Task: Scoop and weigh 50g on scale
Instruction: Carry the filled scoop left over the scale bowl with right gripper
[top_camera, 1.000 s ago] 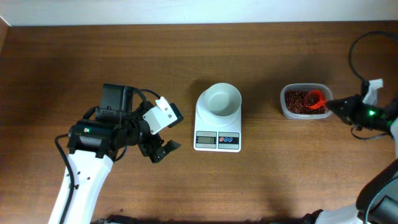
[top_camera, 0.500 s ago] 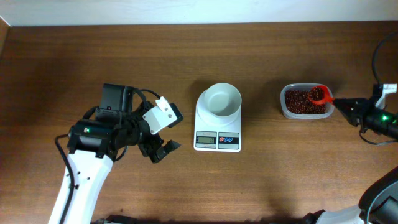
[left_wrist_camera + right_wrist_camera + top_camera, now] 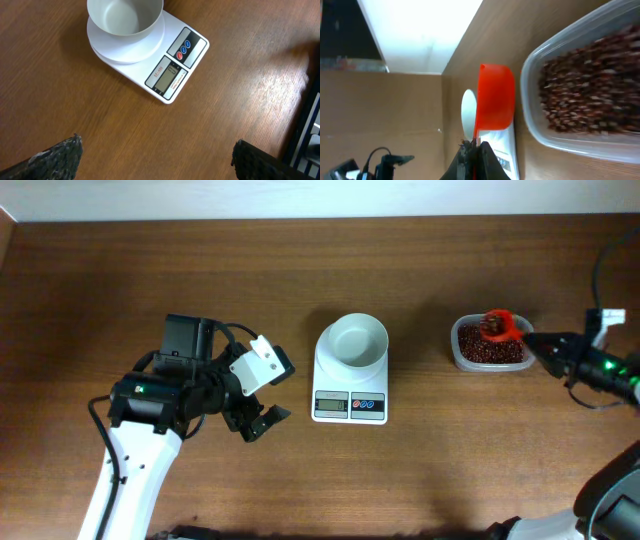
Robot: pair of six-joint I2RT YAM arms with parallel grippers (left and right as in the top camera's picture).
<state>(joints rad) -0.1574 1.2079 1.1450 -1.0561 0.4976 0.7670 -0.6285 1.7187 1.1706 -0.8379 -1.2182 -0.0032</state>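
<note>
1 scale [image 3: 349,392], centre, white bowl [image 3: 358,340] on top | left gripper [image 3: 258,420], lower left, jaws wide, empty | right gripper [image 3: 532,345], right edge, pinched on red scoop [image 3: 499,327] above bean tub [image 3: 490,354]

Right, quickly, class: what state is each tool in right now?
Left tool: open, holding nothing.
Right tool: shut on the handle of the red scoop.
</note>
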